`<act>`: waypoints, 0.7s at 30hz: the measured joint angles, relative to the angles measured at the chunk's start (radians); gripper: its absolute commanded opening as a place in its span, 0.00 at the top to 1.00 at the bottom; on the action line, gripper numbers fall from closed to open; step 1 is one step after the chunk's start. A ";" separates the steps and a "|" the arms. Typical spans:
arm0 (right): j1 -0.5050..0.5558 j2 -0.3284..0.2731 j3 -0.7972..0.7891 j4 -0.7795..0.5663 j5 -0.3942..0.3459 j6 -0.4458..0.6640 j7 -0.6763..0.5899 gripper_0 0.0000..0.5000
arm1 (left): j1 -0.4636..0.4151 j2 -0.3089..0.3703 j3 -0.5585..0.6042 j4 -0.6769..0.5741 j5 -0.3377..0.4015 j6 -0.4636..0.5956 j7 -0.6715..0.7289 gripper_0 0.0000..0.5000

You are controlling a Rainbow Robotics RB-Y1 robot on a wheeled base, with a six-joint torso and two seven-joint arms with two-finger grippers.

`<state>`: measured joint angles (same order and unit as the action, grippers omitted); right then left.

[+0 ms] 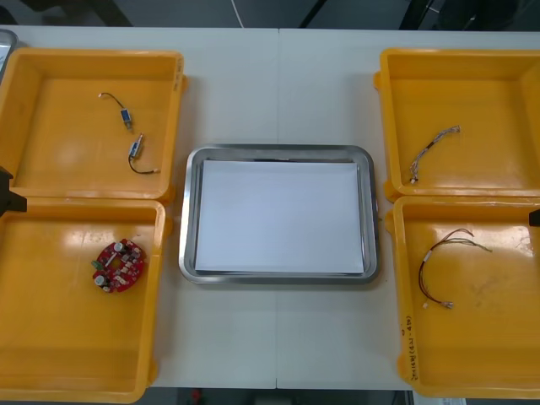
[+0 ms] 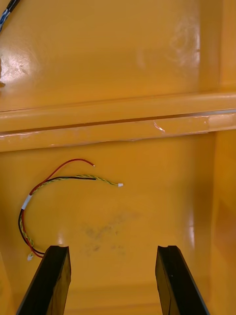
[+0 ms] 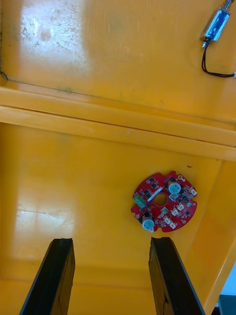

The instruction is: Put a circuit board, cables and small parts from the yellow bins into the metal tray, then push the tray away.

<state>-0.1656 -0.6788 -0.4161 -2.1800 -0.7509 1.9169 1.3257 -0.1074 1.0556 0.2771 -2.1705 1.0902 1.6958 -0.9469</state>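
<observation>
The metal tray (image 1: 190,211), white inside, sits mid-table between the yellow bins. A round red circuit board (image 1: 119,265) lies in the near left bin (image 1: 59,337). My left gripper (image 3: 110,275) hovers open over that bin, with the board (image 3: 163,202) just beyond its fingertip (image 3: 164,261). A red and yellow cable (image 1: 443,261) lies in the near right bin (image 1: 489,337). Above that bin my right gripper (image 2: 112,278) is open, the cable (image 2: 54,194) curling past one fingertip (image 2: 51,268). Nothing is between either pair of fingers.
The far left bin (image 1: 67,143) holds two small metal parts (image 1: 126,114) (image 1: 137,152) on black leads; one part (image 3: 216,25) lies past the bin wall from the left gripper. A twisted blue and white cable (image 1: 434,150) lies in the far right bin (image 1: 472,93).
</observation>
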 measured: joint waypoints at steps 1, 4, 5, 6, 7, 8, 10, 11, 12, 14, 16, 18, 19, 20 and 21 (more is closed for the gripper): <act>0.000 0.000 0.000 0.000 0.000 0.000 0.000 0.00 | 0.000 0.000 0.000 0.000 0.000 0.000 0.000 0.12; 0.000 0.000 -0.002 -0.009 0.003 0.000 0.000 0.00 | 0.000 0.000 0.000 0.000 0.000 0.000 0.000 0.12; 0.000 0.000 -0.002 -0.019 0.009 0.000 0.000 0.00 | 0.000 0.000 0.000 0.000 0.000 0.000 0.000 0.12; 0.000 0.000 -0.002 -0.030 0.017 0.000 0.000 0.00 | 0.000 0.000 0.000 0.000 0.000 0.000 0.000 0.11; 0.000 0.000 -0.002 -0.040 0.024 0.000 0.000 0.00 | 0.001 0.000 0.000 0.000 0.000 0.000 0.000 0.11; 0.000 0.000 -0.002 -0.048 0.030 0.000 0.000 0.00 | 0.005 0.000 -0.002 0.001 0.000 0.000 0.000 0.12; 0.000 0.000 -0.002 -0.056 0.044 0.000 0.000 0.00 | 0.017 0.000 -0.003 0.004 0.000 -0.001 0.000 0.12; 0.000 0.000 -0.002 -0.058 0.045 0.000 0.000 0.00 | 0.022 0.000 -0.003 0.005 0.000 -0.004 0.000 0.11; 0.000 0.000 -0.002 -0.058 0.045 0.000 0.000 0.00 | 0.026 0.000 -0.003 0.006 0.000 -0.008 0.000 0.12; 0.000 0.000 -0.002 -0.058 0.045 0.000 0.000 0.00 | 0.030 0.000 -0.003 0.006 0.000 -0.010 0.000 0.11; 0.000 0.001 -0.002 -0.058 0.047 0.000 -0.001 0.00 | 0.030 0.000 -0.003 0.007 0.001 -0.011 0.000 0.12; 0.000 0.003 -0.002 -0.059 0.051 0.000 -0.005 0.00 | 0.030 0.001 -0.003 0.007 0.004 -0.014 0.000 0.12; 0.000 0.006 -0.002 -0.060 0.053 0.000 -0.011 0.00 | 0.030 0.001 -0.003 0.007 0.006 -0.015 0.000 0.11; 0.000 0.011 -0.002 -0.063 0.059 0.000 -0.026 0.00 | 0.030 0.003 -0.003 0.007 0.010 -0.019 0.000 0.12; 0.000 0.016 -0.002 -0.066 0.065 0.000 -0.038 0.00 | 0.030 0.006 -0.003 0.007 0.015 -0.024 0.000 0.12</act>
<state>-0.1652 -0.6630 -0.4179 -2.2461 -0.6861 1.9169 1.2882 -0.0777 1.0612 0.2738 -2.1634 1.1056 1.6722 -0.9470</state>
